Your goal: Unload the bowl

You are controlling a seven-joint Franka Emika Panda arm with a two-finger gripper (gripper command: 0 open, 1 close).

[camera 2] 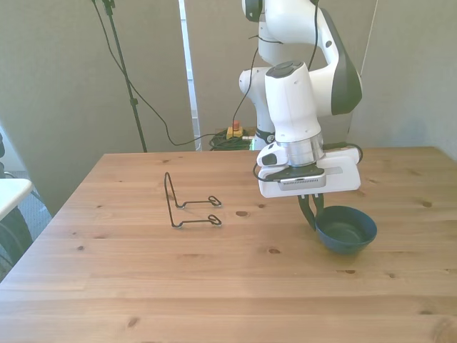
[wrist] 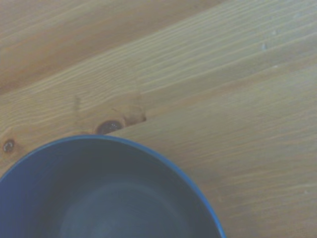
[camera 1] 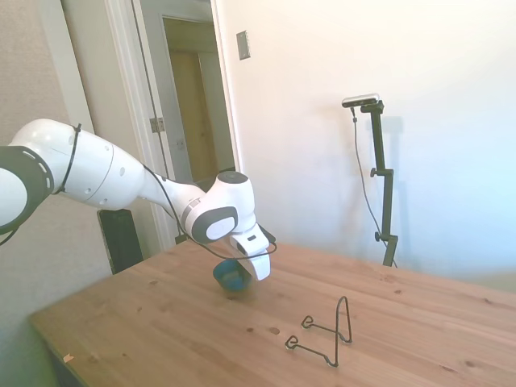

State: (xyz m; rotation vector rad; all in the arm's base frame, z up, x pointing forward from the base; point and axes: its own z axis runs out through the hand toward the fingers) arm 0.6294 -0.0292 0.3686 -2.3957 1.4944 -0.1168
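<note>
The small teal-blue bowl (camera 2: 347, 230) sits level and upright, low over the wooden table (camera 2: 214, 286) toward the front view's right. I cannot tell whether its base touches the wood. My gripper (camera 2: 308, 211) is shut on the bowl's rim, on the side toward the front view's left, with the white hand straight above it. In the side view the bowl (camera 1: 232, 278) shows under the hand, and my gripper (camera 1: 242, 266) is mostly hidden by the wrist. Up close, the wrist view shows the bowl's (wrist: 109, 198) dark inside and blue rim over the wood grain.
A thin black wire rack (camera 2: 187, 204) stands empty on the table toward the front view's left, well apart from the bowl. It also shows as the rack (camera 1: 326, 332) nearer the side camera. Bare wood surrounds the bowl.
</note>
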